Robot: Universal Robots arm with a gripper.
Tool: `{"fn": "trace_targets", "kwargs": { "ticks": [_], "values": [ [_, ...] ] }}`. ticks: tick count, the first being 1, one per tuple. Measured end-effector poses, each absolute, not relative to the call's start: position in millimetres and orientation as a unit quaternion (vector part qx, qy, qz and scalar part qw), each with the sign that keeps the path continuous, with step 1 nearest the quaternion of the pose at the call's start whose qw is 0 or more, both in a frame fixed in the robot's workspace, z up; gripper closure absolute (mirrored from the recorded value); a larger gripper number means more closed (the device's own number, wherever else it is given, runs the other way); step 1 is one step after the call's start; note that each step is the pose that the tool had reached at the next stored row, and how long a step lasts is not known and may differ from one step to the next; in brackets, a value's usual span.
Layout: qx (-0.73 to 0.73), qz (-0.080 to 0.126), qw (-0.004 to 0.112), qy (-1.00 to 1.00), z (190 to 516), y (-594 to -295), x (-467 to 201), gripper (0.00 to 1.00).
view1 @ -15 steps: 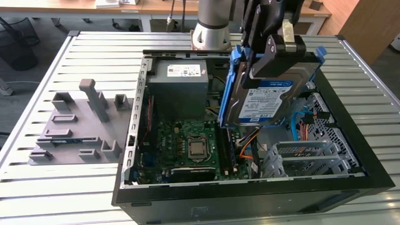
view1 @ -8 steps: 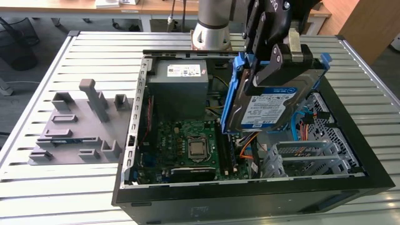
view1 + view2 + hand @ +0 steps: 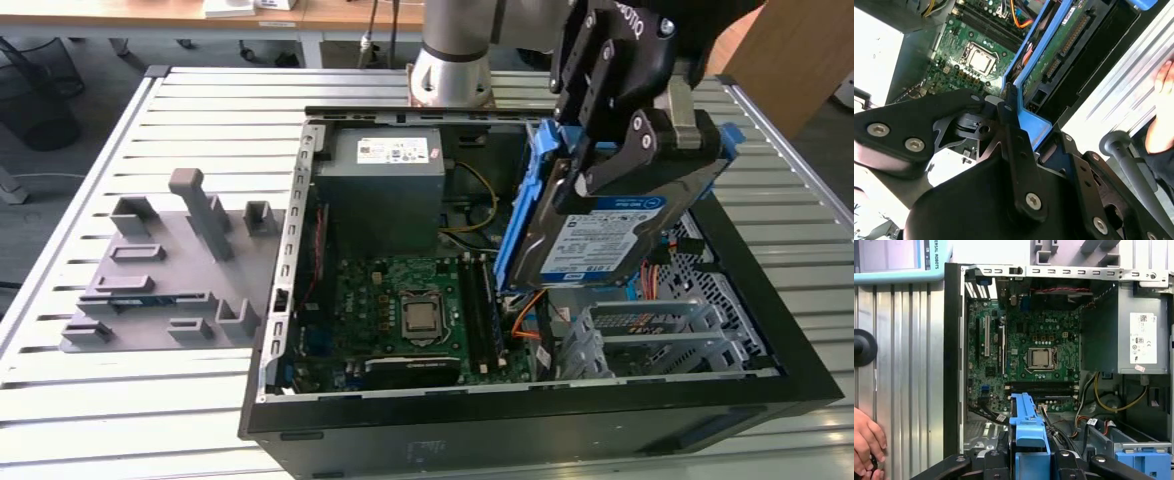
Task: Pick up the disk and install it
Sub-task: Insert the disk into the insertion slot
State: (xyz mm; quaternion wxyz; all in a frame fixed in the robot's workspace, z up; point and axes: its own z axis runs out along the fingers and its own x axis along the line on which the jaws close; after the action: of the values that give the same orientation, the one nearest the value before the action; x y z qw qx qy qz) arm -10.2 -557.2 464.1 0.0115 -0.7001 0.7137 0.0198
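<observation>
— Disk (image 3: 607,240) location?
— Tilted on edge over the open computer case (image 3: 534,430), toward the exterior view's right, above the grey cage (image 3: 654,330).
— And the gripper (image 3: 641,160)?
— Its fingers are clamped across the disk's blue-framed upper end.

Open computer case (image 3: 534,425) lay on slatted table (image 3: 120,400); motherboard (image 3: 387,300) exposed inside, grey power supply (image 3: 387,195) adjoining; grey fixture (image 3: 167,270) stood beside case.

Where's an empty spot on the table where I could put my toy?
The bare table slats around the grey fixture, at the exterior view's left, are free. Inside the computer case is crowded, with the gripper holding the disk above it.
</observation>
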Motion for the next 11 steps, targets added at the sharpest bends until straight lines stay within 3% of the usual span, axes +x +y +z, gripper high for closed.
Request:
{"fn": "trace_targets", "kwargs": {
  "ticks": [11],
  "values": [
    [-0.7, 0.019, 0.011, 0.714, 462.1, -567.7, -6.0, 0.64]
  ]
}}
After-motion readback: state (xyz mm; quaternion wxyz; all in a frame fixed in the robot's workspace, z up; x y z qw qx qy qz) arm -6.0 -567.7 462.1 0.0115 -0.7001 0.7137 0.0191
